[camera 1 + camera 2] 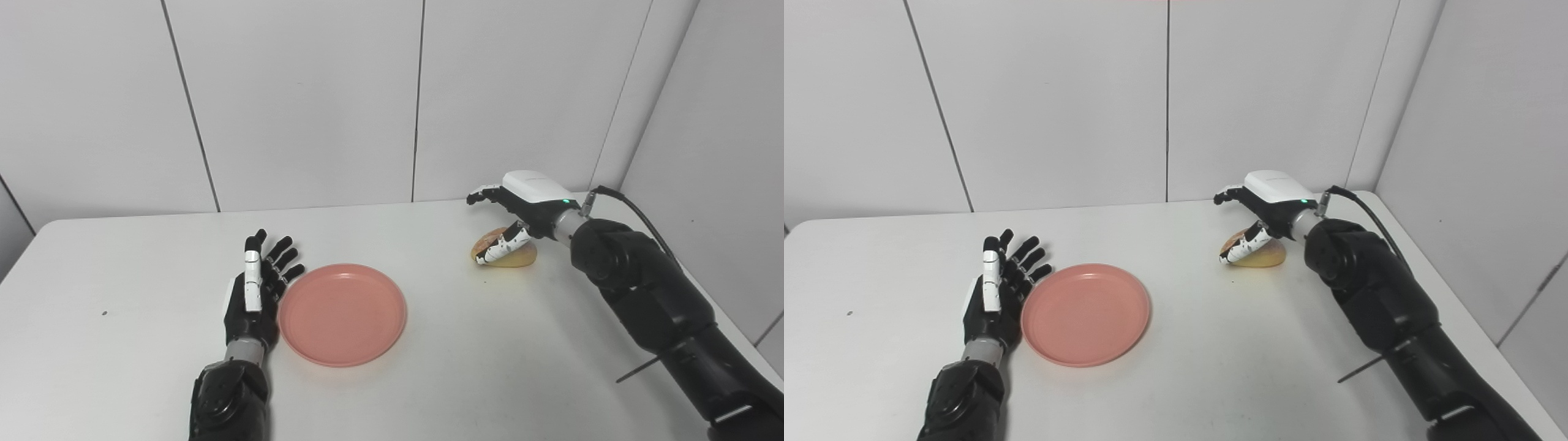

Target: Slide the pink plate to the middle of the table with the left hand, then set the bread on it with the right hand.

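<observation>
The pink plate point(342, 313) lies flat near the middle of the white table point(122, 343), a little toward its front. My left hand point(256, 293) rests open on edge against the plate's left rim, fingers spread and pointing away. The bread point(519, 256), a tan roll, lies at the back right of the table. My right hand point(516, 211) is over and around the bread with fingers apart; its thumb reaches down the roll's left side and the fingers arch above it. The bread rests on the table. The scene repeats in the right eye view: plate point(1085, 313), bread point(1262, 254).
White wall panels stand behind the table and along its right side. A black cable point(637, 211) runs from my right wrist. A small dark speck point(104, 313) lies at the table's left. The table's right edge passes under my right arm.
</observation>
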Controlling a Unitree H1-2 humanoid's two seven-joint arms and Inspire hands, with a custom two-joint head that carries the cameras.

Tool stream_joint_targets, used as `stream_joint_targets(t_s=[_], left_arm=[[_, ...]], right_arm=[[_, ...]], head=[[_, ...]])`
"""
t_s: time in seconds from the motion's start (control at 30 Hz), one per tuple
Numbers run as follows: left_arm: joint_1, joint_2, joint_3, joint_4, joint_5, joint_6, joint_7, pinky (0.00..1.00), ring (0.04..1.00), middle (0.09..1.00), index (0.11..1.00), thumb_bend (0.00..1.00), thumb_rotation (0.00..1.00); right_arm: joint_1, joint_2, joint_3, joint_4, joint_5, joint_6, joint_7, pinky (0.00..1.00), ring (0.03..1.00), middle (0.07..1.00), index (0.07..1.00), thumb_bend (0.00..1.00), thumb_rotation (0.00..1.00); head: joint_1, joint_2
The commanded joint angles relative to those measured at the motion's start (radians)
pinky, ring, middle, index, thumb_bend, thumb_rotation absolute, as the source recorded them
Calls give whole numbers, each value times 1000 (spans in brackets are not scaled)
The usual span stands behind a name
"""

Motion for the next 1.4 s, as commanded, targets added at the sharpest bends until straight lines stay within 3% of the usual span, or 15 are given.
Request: stream_joint_targets(t_s=[0.0, 0.1, 0.27, 0.43, 0.83, 1.1, 1.37], left_arm=[[30, -1, -1, 25, -1, 69, 13, 786, 874, 875, 988, 704, 960], [33, -4, -6, 21, 6, 72, 20, 773, 866, 866, 979, 703, 960], [37, -7, -6, 16, 7, 76, 24, 774, 862, 858, 971, 703, 957], [40, -2, -9, 16, 8, 73, 17, 774, 864, 858, 977, 703, 958], [50, -2, -13, -18, 14, 104, 29, 760, 858, 854, 981, 685, 971], [49, -1, -12, -21, 15, 109, 31, 746, 842, 840, 976, 708, 948], [51, 5, -12, -34, 9, 120, 23, 748, 846, 848, 975, 711, 953]], right_arm=[[-80, -21, 1, 12, -6, -20, -6, 699, 853, 847, 795, 1000, 357], [-106, -15, 11, 72, -4, -25, -12, 746, 877, 849, 793, 1000, 339], [-131, -8, 21, 138, -3, -32, -30, 726, 869, 840, 790, 1000, 316], [-143, -2, 26, 168, 7, -11, -11, 710, 885, 863, 802, 1000, 278], [-124, -8, 57, 187, 25, -32, 13, 736, 887, 865, 789, 1000, 237], [-114, -6, 65, 200, 32, -15, 33, 705, 831, 840, 779, 996, 219], [-117, -10, 60, 241, 65, -59, 12, 674, 776, 800, 748, 958, 200]], head=[[1, 1], [5, 3], [8, 0], [10, 2], [18, 11], [25, 18], [23, 28]])
